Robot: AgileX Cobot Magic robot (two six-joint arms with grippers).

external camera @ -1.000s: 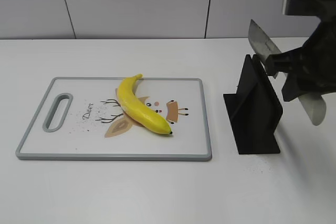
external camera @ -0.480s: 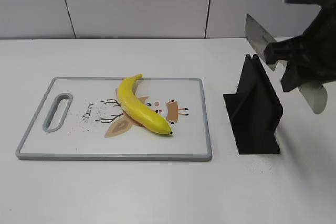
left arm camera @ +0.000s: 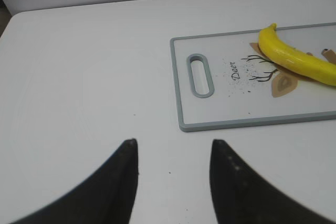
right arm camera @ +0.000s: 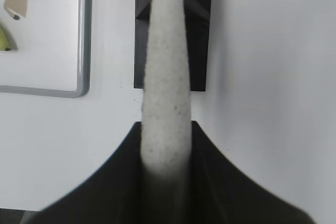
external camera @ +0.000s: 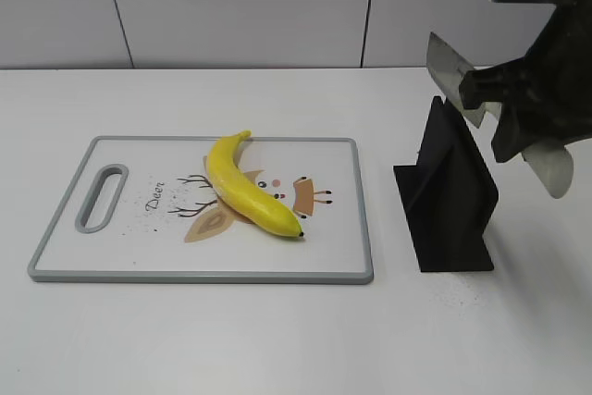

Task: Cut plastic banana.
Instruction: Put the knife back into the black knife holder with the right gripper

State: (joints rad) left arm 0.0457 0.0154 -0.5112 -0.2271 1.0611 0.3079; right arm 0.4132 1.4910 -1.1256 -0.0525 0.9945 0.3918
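Observation:
The plastic banana [external camera: 245,187] is glossy yellow with a dark tip and lies on the white cutting board [external camera: 120,256]; it also shows in the left wrist view [left arm camera: 294,59]. My right gripper [right arm camera: 167,124] is shut on the speckled grey handle [right arm camera: 167,77] of a knife. In the exterior view this gripper [external camera: 518,108] holds the knife above the black stand [external camera: 449,196], with the blade [external camera: 451,67] pointing up and left and the handle end [external camera: 553,173] at the lower right. My left gripper [left arm camera: 174,142] is open and empty over bare table, left of the board [left arm camera: 210,114].
The black knife stand sits right of the board, directly under the held knife [right arm camera: 197,30]. The board's grey rim and corner show in the right wrist view [right arm camera: 81,85]. A white wall runs behind the table.
My right gripper has lifted the knife a little higher and to the left, so the blade now stands clear above the stand. The banana and board have not moved.

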